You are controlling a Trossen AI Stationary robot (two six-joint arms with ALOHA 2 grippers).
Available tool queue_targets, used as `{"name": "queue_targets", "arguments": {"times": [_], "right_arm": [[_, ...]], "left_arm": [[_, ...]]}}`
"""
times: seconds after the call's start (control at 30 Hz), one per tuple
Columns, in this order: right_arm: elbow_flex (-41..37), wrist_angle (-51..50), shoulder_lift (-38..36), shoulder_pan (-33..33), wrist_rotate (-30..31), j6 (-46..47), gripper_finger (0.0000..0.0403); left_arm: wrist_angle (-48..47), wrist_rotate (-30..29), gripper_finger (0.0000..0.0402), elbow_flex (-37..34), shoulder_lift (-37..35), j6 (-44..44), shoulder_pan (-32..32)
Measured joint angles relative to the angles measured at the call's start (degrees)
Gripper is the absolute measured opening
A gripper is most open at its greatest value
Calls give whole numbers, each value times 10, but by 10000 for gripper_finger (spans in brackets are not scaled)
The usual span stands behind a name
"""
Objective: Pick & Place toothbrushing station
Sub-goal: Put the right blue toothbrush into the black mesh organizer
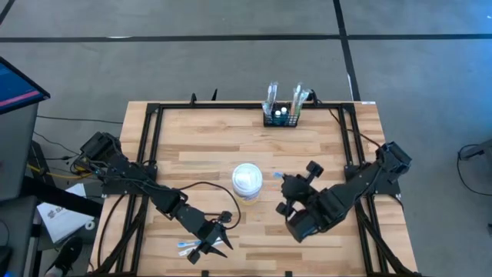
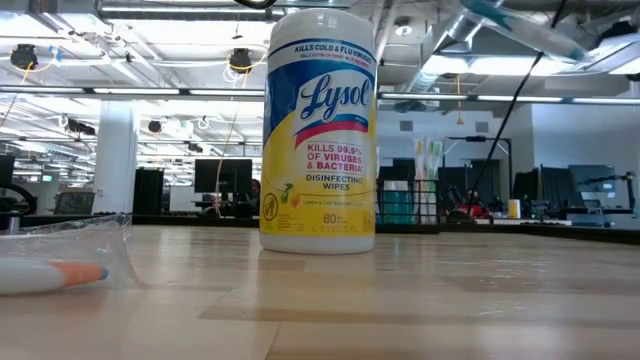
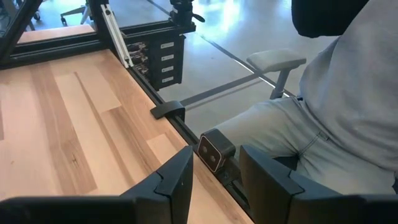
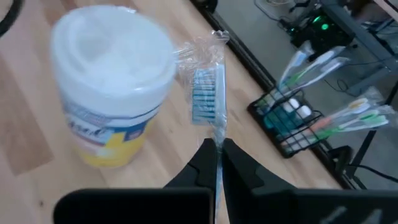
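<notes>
The toothbrushing station, a small black rack (image 1: pixel 281 116) with several toothbrushes standing in it, sits at the table's far edge; it also shows in the right wrist view (image 4: pixel 289 124) and the low view (image 2: pixel 418 198). My right gripper (image 1: pixel 287 185), right of the white wipes tub (image 1: pixel 247 181), is shut on a blue toothbrush in a clear wrapper (image 4: pixel 205 93). My left gripper (image 3: pixel 216 171) is open and empty near the table's near edge (image 1: pixel 217 240), beside wrapped toothbrushes (image 1: pixel 187 247) lying on the table. My right gripper pinches the wrapped toothbrush's handle (image 4: pixel 217 144) between its two fingers. The brush runs on forward from the fingertips, roughly in line with them, its bristle head (image 4: pixel 204 93) at the far end beside the tub. The brush is lifted clear of the table (image 2: pixel 520 30).
The wipes tub (image 2: pixel 318 130) stands upright mid-table, between my right gripper and the table's left half. A wrapped toothbrush (image 2: pixel 60 268) lies near the front left. A black cable (image 1: pixel 201 188) loops on the table. A seated person (image 3: pixel 336 118) is just beyond the near edge.
</notes>
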Motion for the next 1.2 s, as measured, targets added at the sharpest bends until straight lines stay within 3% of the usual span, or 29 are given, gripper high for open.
{"name": "queue_targets", "arguments": {"times": [0.2, 0.7, 1.03, 1.2], "right_arm": [[-65, 35, -60, -17, 4, -3, 0], [-323, 320, -268, -65, 92, -137, 0], [-425, 354, -340, -113, 149, -146, 0], [-474, 375, -387, -137, 153, -156, 0]], "left_arm": [[0, 0, 127, 0, 0, 0, 0], [0, 0, 127, 0, 0, 2, 3], [4, -2, 127, 0, 0, 7, 3], [10, -33, 127, 0, 0, 38, 4]]}}
